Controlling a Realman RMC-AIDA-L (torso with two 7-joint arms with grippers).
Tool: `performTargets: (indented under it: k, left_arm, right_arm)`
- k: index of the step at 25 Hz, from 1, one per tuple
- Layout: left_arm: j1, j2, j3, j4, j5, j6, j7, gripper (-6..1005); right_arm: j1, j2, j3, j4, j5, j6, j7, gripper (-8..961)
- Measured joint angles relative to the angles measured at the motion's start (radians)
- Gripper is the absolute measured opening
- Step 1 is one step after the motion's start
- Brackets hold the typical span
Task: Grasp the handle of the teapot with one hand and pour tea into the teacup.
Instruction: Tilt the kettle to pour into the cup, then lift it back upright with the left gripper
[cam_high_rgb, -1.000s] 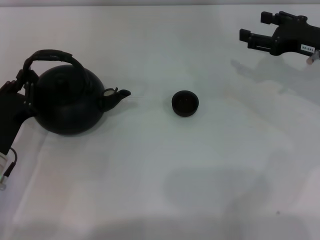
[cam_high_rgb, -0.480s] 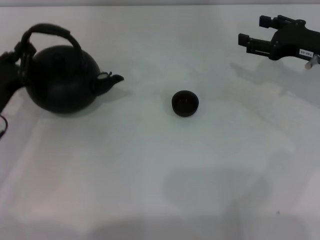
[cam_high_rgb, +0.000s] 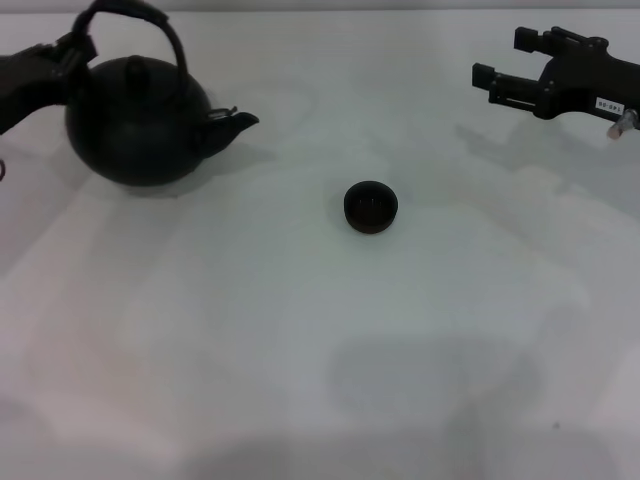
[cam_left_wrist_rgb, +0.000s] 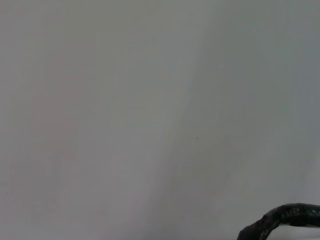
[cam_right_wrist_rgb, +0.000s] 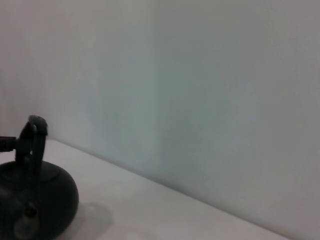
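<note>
Head view shows the left pincer (cam_high_rgb: 72, 55) pinching the handle (cam_high_rgb: 150, 20) of the one teapot (cam_high_rgb: 140, 118), which hangs at the tabletop's (cam_high_rgb: 300, 350) far left with its spout aimed toward the single teacup (cam_high_rgb: 371, 207), well apart near the middle. To do this carry well, I judge the pot should travel level until the spout sits just above the cup's rim, then tip slowly. The right pincer (cam_high_rgb: 500, 83), parked at far right, has its fingers spread and holds nothing. Count: one teapot, one teacup, two pincers.
</note>
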Motion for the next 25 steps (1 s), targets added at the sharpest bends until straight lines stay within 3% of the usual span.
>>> performTargets:
  k: [3, 4, 5, 10, 16, 25]
  left_arm:
    - [0.010, -0.001, 0.135, 0.102, 0.012, 0.069, -0.106, 162]
    - [0.027, 0.002, 0.261, 0.186, 0.027, 0.144, -0.204, 162]
    - [0.027, 0.002, 0.261, 0.186, 0.027, 0.144, -0.204, 162]
    - [0.069, 0.001, 0.457, 0.402, 0.217, 0.271, -0.444, 159]
    - [0.130, -0.002, 0.598, 0.543, 0.319, 0.365, -0.543, 157]
    - [0.244, 0.001, 0.684, 0.804, 0.370, 0.367, -0.619, 138]
  right_arm:
    - [-0.001, 0.000, 0.004, 0.002, 0.023, 0.006, -0.011, 841]
    - [-0.002, 0.000, 0.004, 0.002, 0.030, 0.007, -0.013, 841]
    - [-0.004, -0.001, 0.004, 0.002, 0.036, 0.008, -0.014, 841]
    - [-0.009, -0.003, 0.006, -0.005, 0.058, 0.009, -0.015, 841]
    - [-0.020, -0.005, 0.037, -0.006, 0.084, 0.009, -0.017, 841]
    - [-0.029, -0.006, 0.160, -0.007, 0.129, 0.035, -0.004, 841]
